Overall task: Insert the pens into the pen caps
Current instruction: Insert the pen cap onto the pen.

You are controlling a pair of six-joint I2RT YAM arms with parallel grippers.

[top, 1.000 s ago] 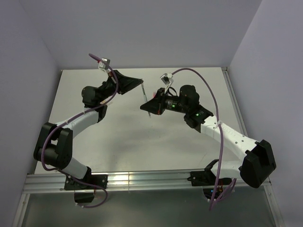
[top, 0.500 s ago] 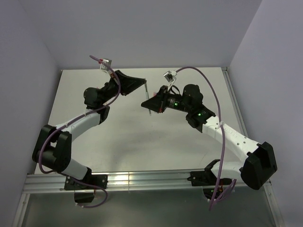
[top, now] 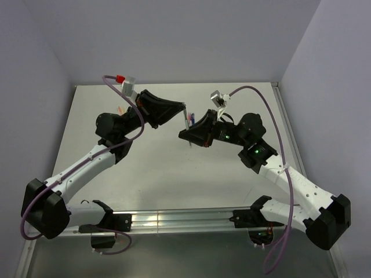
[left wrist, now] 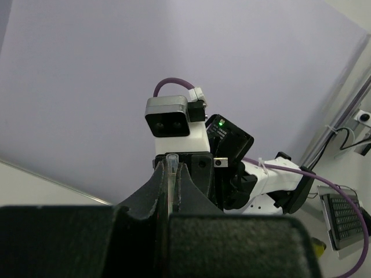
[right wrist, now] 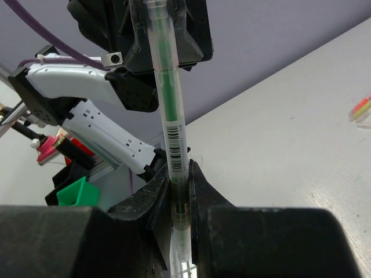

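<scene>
Over the far middle of the tabletop (top: pixel 162 168), the right gripper (top: pixel 183 134) clamped narrowly on a clear green-cored pen (right wrist: pixel 174 139) whose far end met the transparent pen cap (left wrist: pixel 171 169) pinched in the tightly closed left gripper (top: pixel 185 107).

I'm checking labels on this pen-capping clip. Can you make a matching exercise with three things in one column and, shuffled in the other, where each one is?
Things:
1. green pen
2. clear cap
3. yellow-pink pen

Places:
A. lying on the table
B. pinched in the left gripper
C. clamped in the right gripper

Pairs: 1-C, 2-B, 3-A
</scene>
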